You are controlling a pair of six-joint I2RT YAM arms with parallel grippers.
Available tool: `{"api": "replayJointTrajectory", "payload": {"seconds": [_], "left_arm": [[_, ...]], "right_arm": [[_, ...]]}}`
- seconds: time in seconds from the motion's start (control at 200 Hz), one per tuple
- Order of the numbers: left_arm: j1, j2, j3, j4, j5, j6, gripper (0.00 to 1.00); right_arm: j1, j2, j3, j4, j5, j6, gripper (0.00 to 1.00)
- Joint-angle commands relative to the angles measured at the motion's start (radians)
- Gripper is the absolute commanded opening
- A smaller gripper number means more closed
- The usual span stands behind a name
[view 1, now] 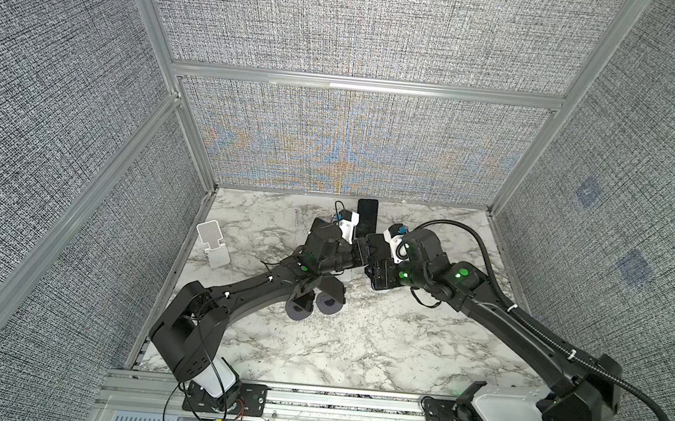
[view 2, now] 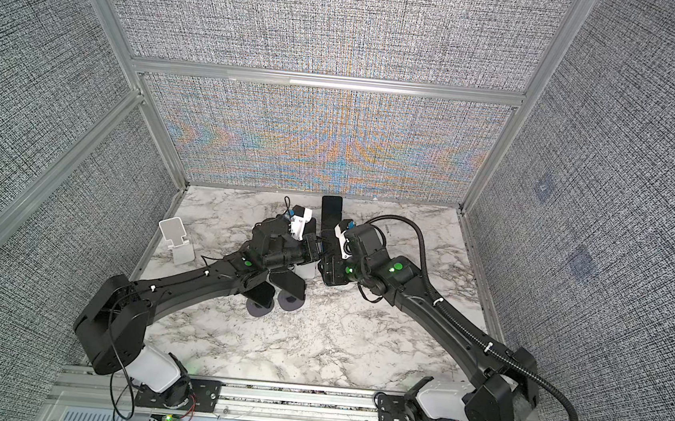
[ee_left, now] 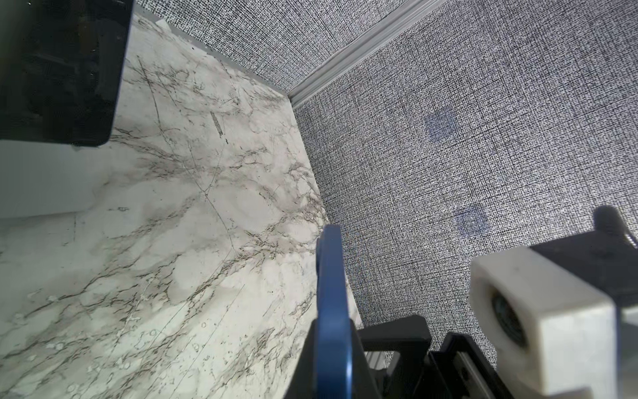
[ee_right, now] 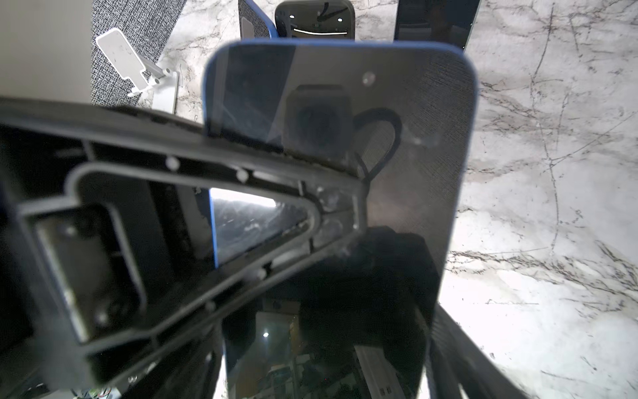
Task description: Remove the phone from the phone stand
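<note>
Where my two arms meet over the rear middle of the marble desk (view 1: pixel 378 340), both top views show my left hand (view 1: pixel 359 255) and my right hand (view 1: pixel 372 264) tip to tip. The wrists hide whatever lies between them. (a) A white phone stand (view 1: pixel 212 244) sits near the left wall, well apart from both hands. (b) A black phone (view 1: pixel 367 218) stands upright just behind the hands, close to the back wall.

Left wrist view: the phone (ee_left: pixel 332 293), blue-edged, is seen edge-on and upright. My left hand is fully closed and pinches it by its flat faces. I cannot tell whether its lower end rests on anything. The black phone (ee_left: pixel 58 69) is on one side of it, and the white housing of the right wrist camera (ee_left: pixel 538 328) is on the other.

Right wrist view: the phone (ee_right: pixel 397 155) turns its dark screen to the camera, with the blue rim showing round its upper part. A finger (ee_right: pixel 172 224) of my left hand crosses the screen, and the two fingers of my right hand show low in the view, one beside each long edge. I cannot tell whether this hand grips the phone or only straddles it. The white phone stand (ee_right: pixel 134 62) is beyond, apart from the phone.
</note>
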Motion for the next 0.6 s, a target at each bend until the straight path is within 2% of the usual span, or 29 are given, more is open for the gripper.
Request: {"api": "replayJointTrajectory", "payload": {"seconds": [0.0, 0.18, 0.45, 0.595], "left_arm": [[-0.001, 0.009, 0.008, 0.069, 0.014, -0.016, 0.00], [0.000, 0.013, 0.003, 0.076, 0.016, -0.020, 0.00], [0.000, 0.015, 0.003, 0.077, 0.028, -0.023, 0.00], [0.000, 0.022, -0.010, 0.101, 0.029, -0.037, 0.18]], "right_arm": [[0.001, 0.008, -0.007, 0.032, 0.013, 0.007, 0.76], [0.001, 0.010, -0.012, 0.044, 0.038, 0.012, 0.65], [-0.001, 0.013, -0.018, 0.049, 0.058, 0.014, 0.54], [-0.002, 0.011, -0.020, 0.045, 0.064, 0.015, 0.52]]}}
